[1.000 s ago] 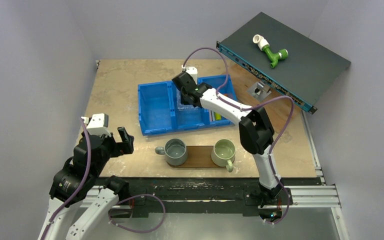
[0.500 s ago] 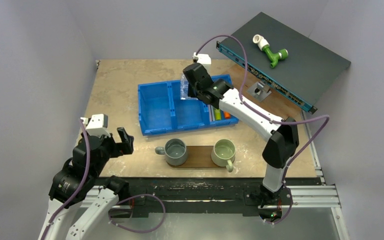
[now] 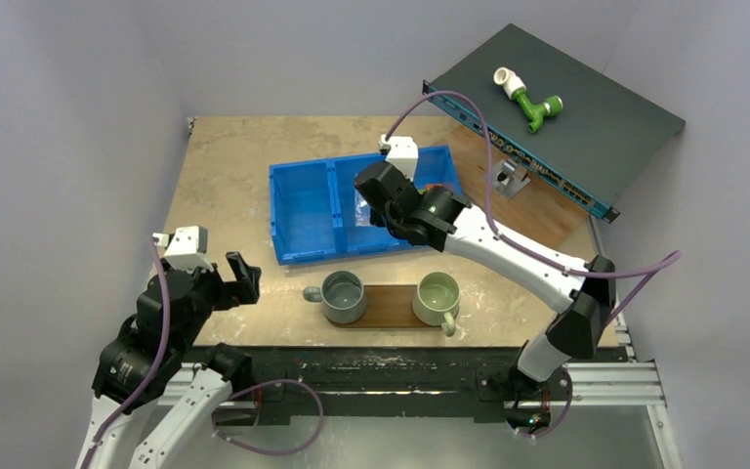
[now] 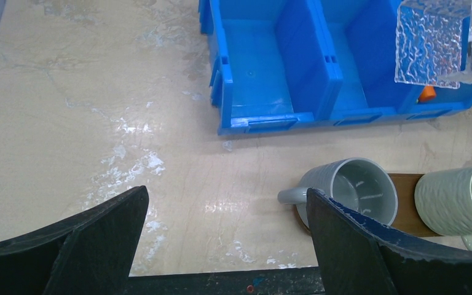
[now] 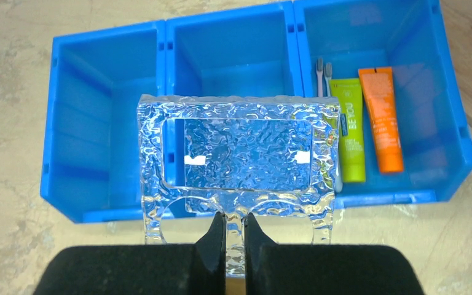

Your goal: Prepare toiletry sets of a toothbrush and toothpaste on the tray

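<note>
Right gripper clamped on the near rim of a clear tray above the blue bin; left gripper fingers wide apart over the table.

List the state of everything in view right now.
left gripper: open, empty
right gripper: shut on clear plastic piece
clear plastic piece: held above blue bin
green tube: lying in bin's right compartment
orange tube: lying beside it
toothbrushes: same compartment
grey mug: upright, empty, on wooden tray
green mug: upright on tray
</note>
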